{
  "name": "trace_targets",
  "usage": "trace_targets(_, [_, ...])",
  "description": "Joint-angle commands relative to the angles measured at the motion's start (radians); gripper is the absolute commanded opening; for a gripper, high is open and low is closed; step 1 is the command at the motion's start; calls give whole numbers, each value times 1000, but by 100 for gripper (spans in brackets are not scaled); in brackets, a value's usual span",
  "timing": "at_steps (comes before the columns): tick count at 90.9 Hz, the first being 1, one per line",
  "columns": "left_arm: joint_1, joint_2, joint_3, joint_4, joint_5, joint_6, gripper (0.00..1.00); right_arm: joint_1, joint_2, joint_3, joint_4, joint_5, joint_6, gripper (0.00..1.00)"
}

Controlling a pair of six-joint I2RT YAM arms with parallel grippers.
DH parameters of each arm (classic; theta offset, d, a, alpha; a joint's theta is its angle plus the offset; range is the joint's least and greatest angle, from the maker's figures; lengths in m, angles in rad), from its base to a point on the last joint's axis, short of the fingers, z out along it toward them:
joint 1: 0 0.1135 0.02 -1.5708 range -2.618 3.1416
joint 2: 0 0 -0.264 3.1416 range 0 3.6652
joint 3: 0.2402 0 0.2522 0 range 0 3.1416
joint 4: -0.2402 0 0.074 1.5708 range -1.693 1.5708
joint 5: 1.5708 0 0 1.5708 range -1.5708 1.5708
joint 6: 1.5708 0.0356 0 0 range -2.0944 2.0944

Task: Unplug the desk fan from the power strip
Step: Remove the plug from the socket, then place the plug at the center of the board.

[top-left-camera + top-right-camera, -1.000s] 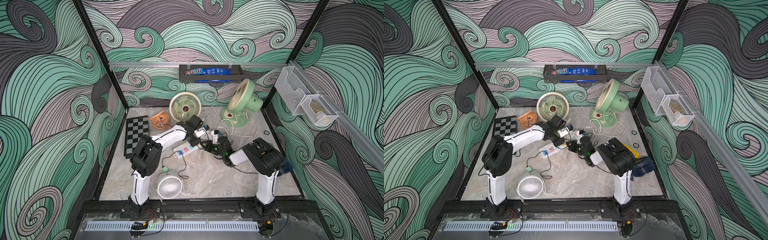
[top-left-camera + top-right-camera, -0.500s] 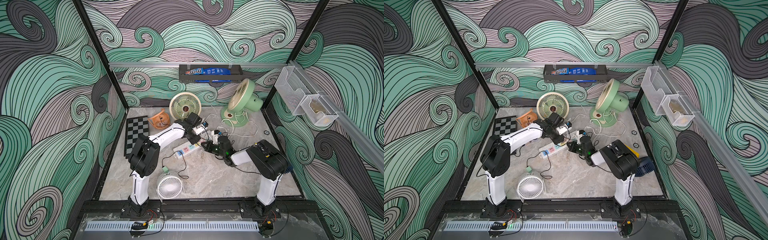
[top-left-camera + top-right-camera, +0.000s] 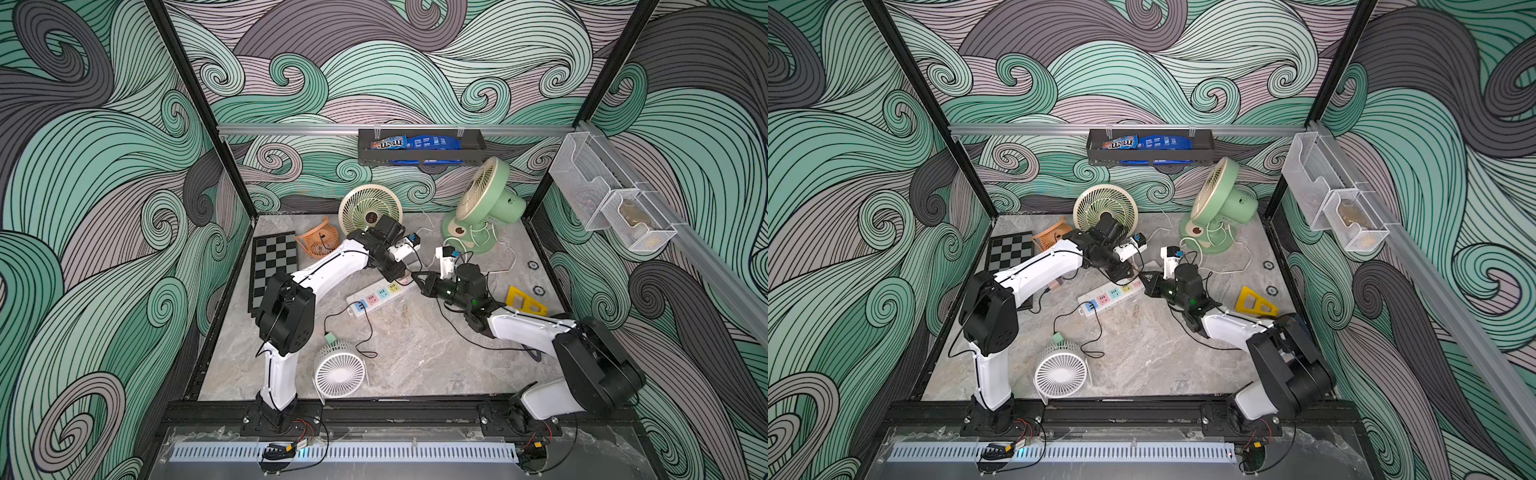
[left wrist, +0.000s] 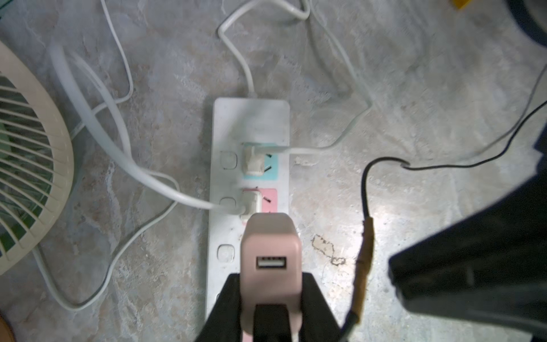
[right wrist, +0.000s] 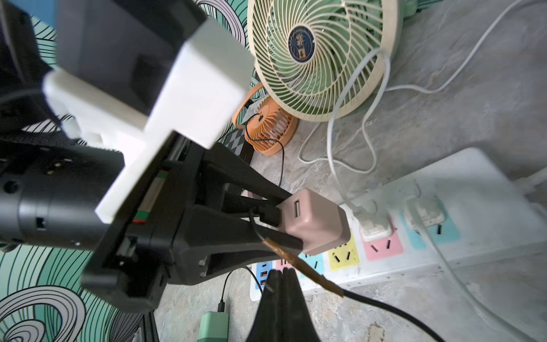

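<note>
Pink plastic marks the USB adapter [image 4: 270, 260], pinched between the black fingers of the left gripper [image 4: 270, 279] at the lower centre of the left wrist view, directly over the power strip [image 4: 251, 124]. That white strip lies slantwise at the centre of both top views, with two white plugs [image 4: 251, 161] seated in it. The right gripper [image 5: 281, 278] is closed tight on nothing, near the strip.

chessboard [image 3: 274, 266]: flat along left edge of marble table [image 3: 415, 353] | yellow triangle stencil [image 3: 524, 300]: flat near right edge | two small dark rings [image 3: 533, 264] [image 3: 538, 290]: near stencil, by right edge | black shelf [image 3: 419, 156]: hung on back rail, holds candy bag [image 3: 388, 143] and blue packet [image 3: 434, 142] | clear bins [image 3: 582, 183]: on right wall rail
</note>
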Motion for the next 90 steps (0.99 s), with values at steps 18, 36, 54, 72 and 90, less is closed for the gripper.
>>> trace_targets(18, [-29,64,121,-42,251,-103,0,-167,-251,-41,-232,67,-34,3])
trace_targets(36, [-116,104,121,-23,350,-132,0,-269,-381,-67,-273,128,-70,3])
trace_targets(54, [-188,143,70,38,437,-190,0,-327,-455,-79,-303,140,-73,3])
trace_targets(72, [-234,179,0,123,485,-253,0,-338,-474,-85,-315,132,-76,3])
trace_targets(90, [-258,261,35,134,471,-294,0,-345,-483,-95,-319,123,-78,3])
